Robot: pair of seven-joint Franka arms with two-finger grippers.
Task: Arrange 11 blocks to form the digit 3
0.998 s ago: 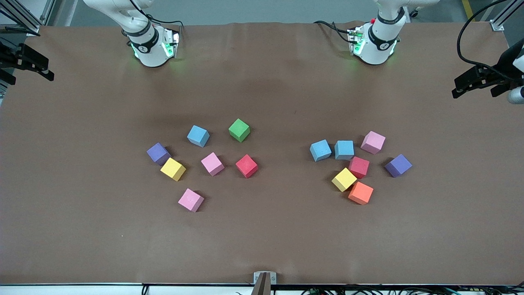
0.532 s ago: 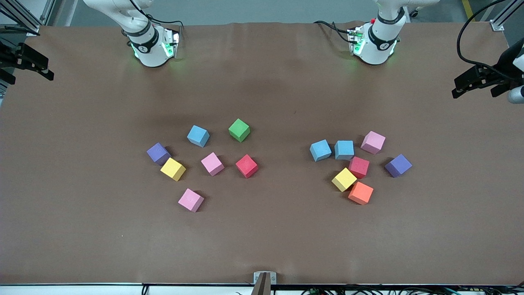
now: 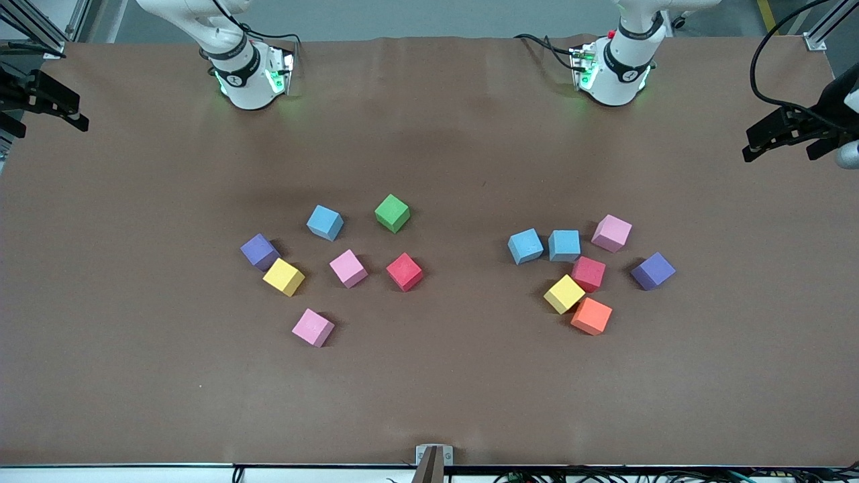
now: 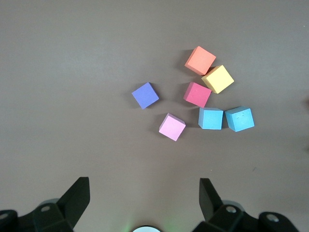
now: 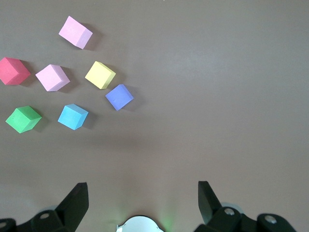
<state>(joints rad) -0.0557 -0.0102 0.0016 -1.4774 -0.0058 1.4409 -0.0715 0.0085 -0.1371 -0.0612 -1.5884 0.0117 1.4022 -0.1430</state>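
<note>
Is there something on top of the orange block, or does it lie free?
Nothing lies on the orange block; its top face is bare. A yellow block stands beside it, apparently touching. What is under it is covered.

Pretty plain setup: a big counter (image 3: 429, 402) covered edge to edge in a matte brown sheet, slightly wrinkled along the top. Grey floor (image 3: 416, 17) past it, aluminium frame posts (image 3: 40, 23) at the corners, soft even lighting.

White rounded arm bases (image 3: 248, 74) wear black rings, green lights and black cables; both wrist views show black, wedge-shaped fingers (image 4: 77, 198).
</note>
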